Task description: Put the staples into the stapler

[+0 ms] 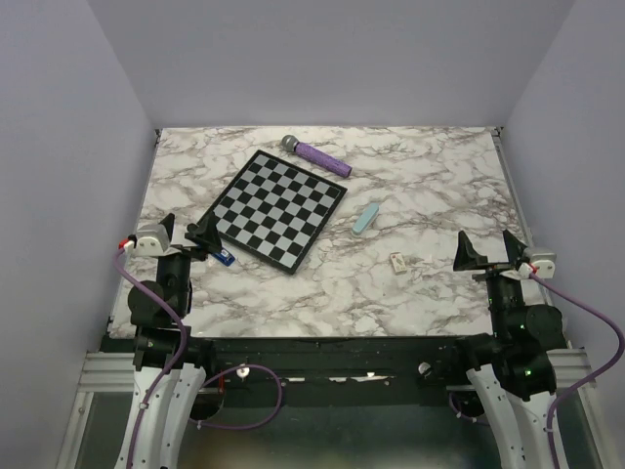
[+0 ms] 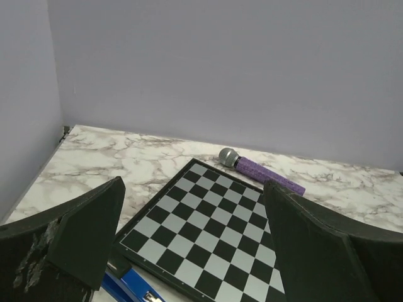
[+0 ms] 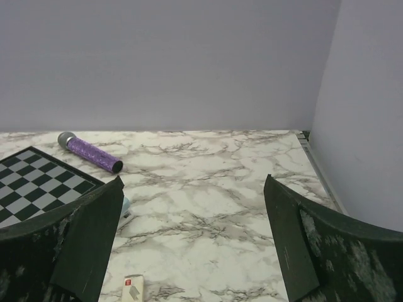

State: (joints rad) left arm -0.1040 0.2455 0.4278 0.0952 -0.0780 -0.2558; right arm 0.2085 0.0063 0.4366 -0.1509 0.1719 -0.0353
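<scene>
At the table's left near edge, the left gripper hangs with jaws spread wide and nothing between them. The stapler lies just beside it, against the near-left edge of the chessboard (the left wrist view catches only a blue end of it). Further right rest a purple microphone, a pale blue bar and a small white box, probably the staples. The right gripper hovers near that box, jaws equally spread and empty. The opening step looks to be securing the stapler. Lower squarely over its body, close across the narrow sides, and stay clear of the board's edge so neither finger snags.
</scene>
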